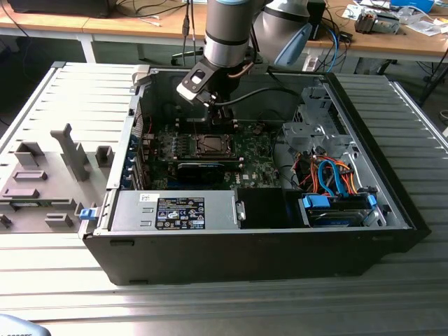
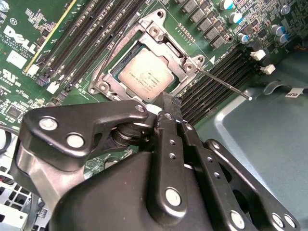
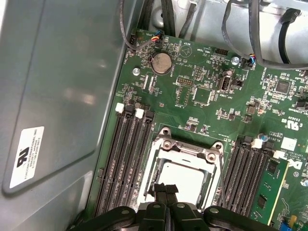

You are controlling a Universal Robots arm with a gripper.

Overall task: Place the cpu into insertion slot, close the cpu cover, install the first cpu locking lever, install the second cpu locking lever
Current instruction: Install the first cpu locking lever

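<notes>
Two fingers [image 3: 160, 192], shut and empty, sit by the closed cover [image 3: 187, 149] over the cpu [image 2: 144, 77]; one loose lever [image 2: 224, 83] likely needs pushing down.

Exterior view: distant, elevated, looking down into open case [image 1: 266, 252]. Both wrist views: close above board [image 3: 202, 86], sharing cpu [image 2: 147, 77], memory slots [image 3: 130, 159].

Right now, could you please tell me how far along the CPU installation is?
Done: the cpu lies in the insertion slot, with the cpu cover down over it. In hand: the shut gripper sits at the slot's edge. Left: one locking lever juts free over the memory slots.
</notes>
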